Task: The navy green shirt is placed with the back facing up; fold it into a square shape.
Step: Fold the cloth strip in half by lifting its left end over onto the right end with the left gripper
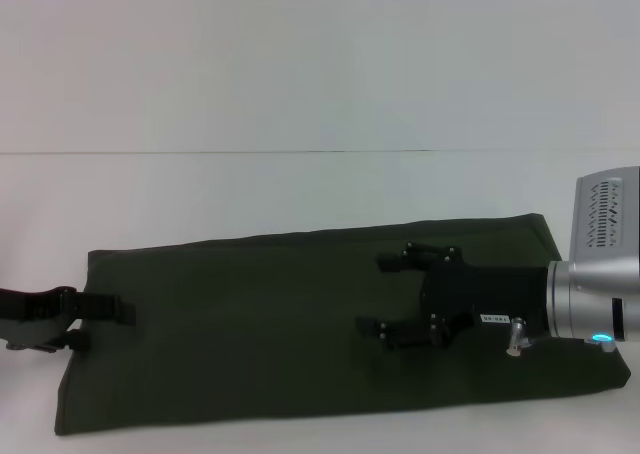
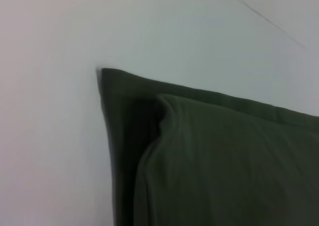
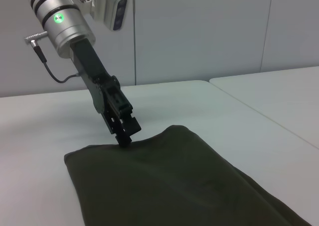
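The shirt lies as a long band on the table. The left pincer is open at its end; the right pincer hovers with fingers apart. Both ends should be lifted evenly for a square fold.

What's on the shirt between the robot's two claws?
Nothing. In the head view, only bare cloth of the navy green shirt stretches between the left gripper at its left end and the right gripper with open jaws over it.

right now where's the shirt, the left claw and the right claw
shirt (image 1: 250, 324), head view, middle of the folded cloth
left claw (image 3: 123, 134), right wrist view, tips at the shirt's edge
right claw (image 1: 385, 296), head view, between open fingertips
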### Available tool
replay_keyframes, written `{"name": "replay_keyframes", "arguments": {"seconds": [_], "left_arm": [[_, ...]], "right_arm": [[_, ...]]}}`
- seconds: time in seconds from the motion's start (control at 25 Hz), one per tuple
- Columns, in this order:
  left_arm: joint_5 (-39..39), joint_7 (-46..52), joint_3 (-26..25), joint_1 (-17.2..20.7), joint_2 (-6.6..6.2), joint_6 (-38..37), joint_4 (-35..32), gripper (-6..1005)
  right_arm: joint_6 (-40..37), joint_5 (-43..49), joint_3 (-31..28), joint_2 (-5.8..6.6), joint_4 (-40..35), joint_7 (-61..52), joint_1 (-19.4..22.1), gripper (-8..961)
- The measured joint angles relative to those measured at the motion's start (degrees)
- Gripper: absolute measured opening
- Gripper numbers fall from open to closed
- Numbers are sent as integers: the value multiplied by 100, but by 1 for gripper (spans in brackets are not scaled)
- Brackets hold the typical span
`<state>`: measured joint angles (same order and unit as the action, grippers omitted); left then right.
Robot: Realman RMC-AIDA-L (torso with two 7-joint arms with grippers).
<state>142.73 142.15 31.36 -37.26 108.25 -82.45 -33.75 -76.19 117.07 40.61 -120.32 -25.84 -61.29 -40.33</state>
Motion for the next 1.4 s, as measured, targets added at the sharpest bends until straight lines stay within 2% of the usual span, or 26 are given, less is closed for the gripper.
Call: {"name": "replay_keyframes", "arguments": {"seconds": [0.4, 0.56, 0.64, 0.84, 1.4], "left_arm": [[67, 75, 12, 34, 16, 183, -47, 896], [91, 129, 5, 35, -41, 144, -84, 896], [118, 226, 7, 31, -119, 71, -124, 896], [343, 326, 19, -29, -176, 38, -148, 895], [556, 287, 36, -90, -95, 107, -124, 894]], "right_arm": [[0, 0, -1, 0, 0, 1, -1, 928], [-8, 0, 0, 0, 0, 2, -1, 928], [-13, 0, -1, 0, 0, 3, 1, 928], [-10, 0, 0, 0, 0, 3, 20, 928], [-6, 0, -1, 0, 17, -2, 22, 927]]}}
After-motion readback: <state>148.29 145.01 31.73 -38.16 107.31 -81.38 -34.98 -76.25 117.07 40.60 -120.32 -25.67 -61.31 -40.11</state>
